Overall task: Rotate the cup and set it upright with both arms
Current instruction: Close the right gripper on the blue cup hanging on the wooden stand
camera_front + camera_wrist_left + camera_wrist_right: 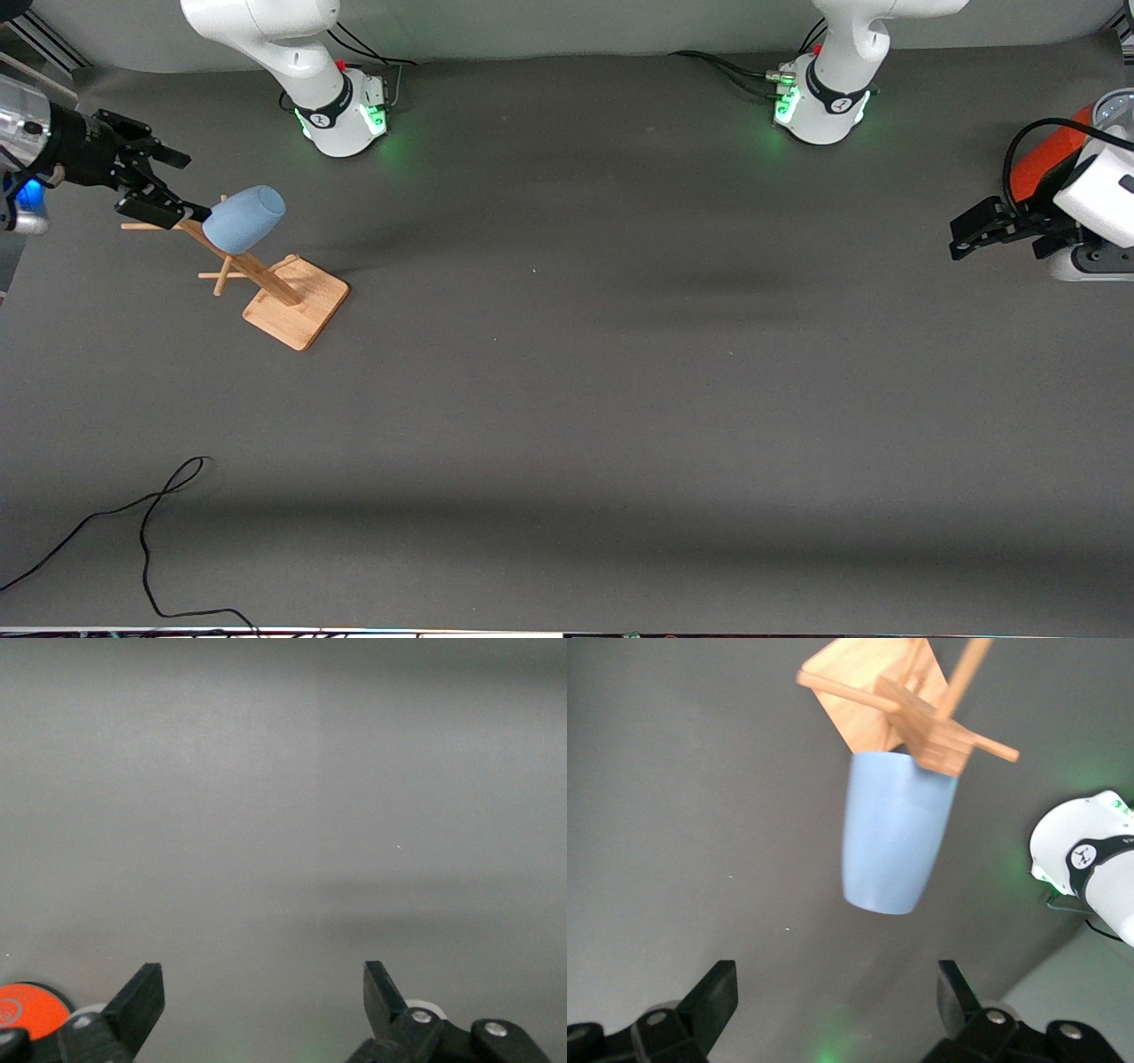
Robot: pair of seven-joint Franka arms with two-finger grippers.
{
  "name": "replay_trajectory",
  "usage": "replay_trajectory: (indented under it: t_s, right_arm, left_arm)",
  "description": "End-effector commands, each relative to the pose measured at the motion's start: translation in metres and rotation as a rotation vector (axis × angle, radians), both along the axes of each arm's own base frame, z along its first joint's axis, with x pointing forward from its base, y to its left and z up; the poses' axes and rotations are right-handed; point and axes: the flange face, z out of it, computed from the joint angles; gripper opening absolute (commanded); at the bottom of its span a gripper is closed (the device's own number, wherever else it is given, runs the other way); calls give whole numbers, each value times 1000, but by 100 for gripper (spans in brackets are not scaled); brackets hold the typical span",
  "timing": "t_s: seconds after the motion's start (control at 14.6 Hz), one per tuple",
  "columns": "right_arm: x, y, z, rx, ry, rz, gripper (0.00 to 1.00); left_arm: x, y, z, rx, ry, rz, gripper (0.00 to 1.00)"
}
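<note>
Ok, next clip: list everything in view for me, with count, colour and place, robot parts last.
cup: one, light blue, hung tilted on a peg of the wooden rack, toward the right arm's end of the table.
wooden rack: one, light wood, square base with post and pegs, standing on the table under the cup.
can: one, orange-red, at the left arm's end of the table, partly hidden by the left arm.
cable: one, black, lying loose on the table, nearer to the front camera than the rack.
table: one, dark grey surface.
right gripper: one, black, open, beside the cup, not touching it.
left gripper: one, black, open, empty, waiting over the table beside the can.
</note>
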Motion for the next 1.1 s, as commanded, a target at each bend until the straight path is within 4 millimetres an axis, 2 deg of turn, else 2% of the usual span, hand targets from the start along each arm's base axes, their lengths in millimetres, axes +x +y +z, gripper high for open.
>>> replay_trajectory:
  t_s: [0.0,0.14,0.55,0.82,1.03]
  right_arm:
    - [-34,1,-28,10,-34,-59,100]
    - [-35,0,-44,6,-52,-72,100]
    - [-19,-6,-75,-14,-46,-91,100]
    - [-25,-14,-105,-40,-17,-93,100]
    - [-22,-19,-121,-37,-34,-70,100]
  left_arm:
    - [-5,-2,8,8,0,9,100]
    - [-5,-2,8,8,0,9,100]
    - [-6,-2,8,8,1,9,100]
    - [-5,-2,8,8,0,9,100]
    - [-5,-2,8,8,0,9,100]
